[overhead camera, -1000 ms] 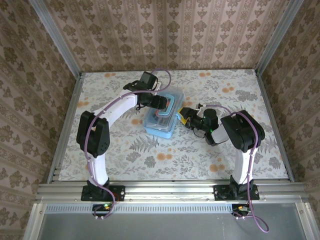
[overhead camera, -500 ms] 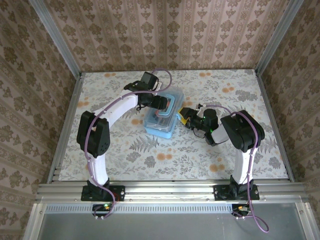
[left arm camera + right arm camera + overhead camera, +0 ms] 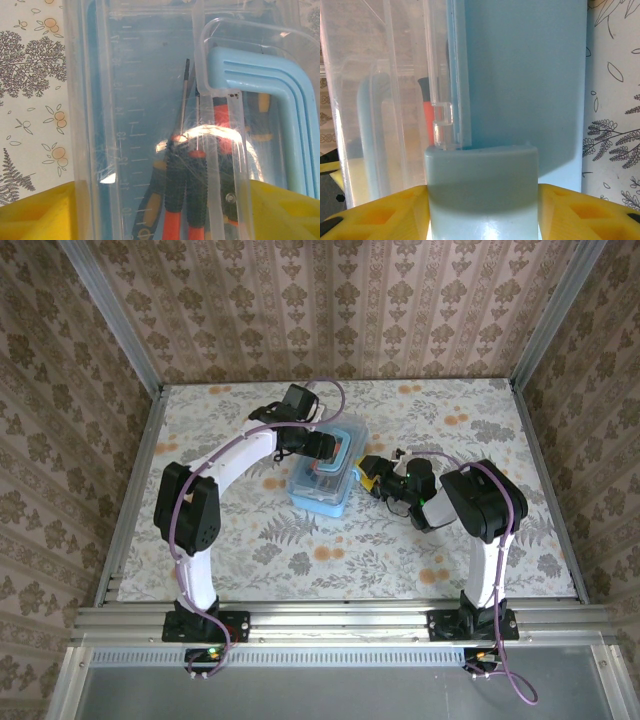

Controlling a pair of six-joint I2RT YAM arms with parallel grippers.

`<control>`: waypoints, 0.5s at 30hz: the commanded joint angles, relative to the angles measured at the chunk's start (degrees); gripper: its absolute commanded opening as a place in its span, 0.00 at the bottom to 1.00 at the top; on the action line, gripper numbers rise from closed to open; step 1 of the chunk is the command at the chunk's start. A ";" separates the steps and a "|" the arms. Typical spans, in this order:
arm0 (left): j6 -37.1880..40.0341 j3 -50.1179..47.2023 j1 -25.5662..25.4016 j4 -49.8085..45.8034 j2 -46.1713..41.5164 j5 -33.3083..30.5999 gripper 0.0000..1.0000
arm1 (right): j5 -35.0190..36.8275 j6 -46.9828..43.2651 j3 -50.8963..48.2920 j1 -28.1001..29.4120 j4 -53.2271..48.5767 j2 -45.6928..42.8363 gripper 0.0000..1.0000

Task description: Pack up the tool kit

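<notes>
The light-blue translucent tool kit case (image 3: 322,483) lies mid-table with its clear lid down. Through the lid I see several screwdrivers (image 3: 187,197) with orange-and-black handles, beside the blue handle (image 3: 260,75). My left gripper (image 3: 322,448) reaches onto the case's far end from the left. Its yellow fingers (image 3: 35,212) press both sides of the lid, so the left gripper (image 3: 162,215) is shut on the case. My right gripper (image 3: 368,476) meets the case's right side. There the right gripper (image 3: 482,215) is part open around the pale-blue latch (image 3: 482,180), a yellow finger (image 3: 380,215) on each side.
The floral tablecloth (image 3: 250,540) spreads around the case, with open room in front and to the far right. Metal rails (image 3: 540,480) and patterned walls bound the table on three sides.
</notes>
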 commanded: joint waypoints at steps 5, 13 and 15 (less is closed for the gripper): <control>-1.53 -3.87 -1.07 -9.19 5.82 6.33 0.43 | 0.38 -1.12 0.03 0.32 -3.60 -0.50 0.63; -1.62 -3.92 -1.07 -9.19 5.52 6.24 0.43 | 0.12 -2.23 -0.30 -0.27 -5.96 -2.43 0.68; -1.70 -3.96 -1.07 -9.19 5.56 6.24 0.43 | -0.07 -2.24 -0.30 -0.44 -6.00 -2.86 0.68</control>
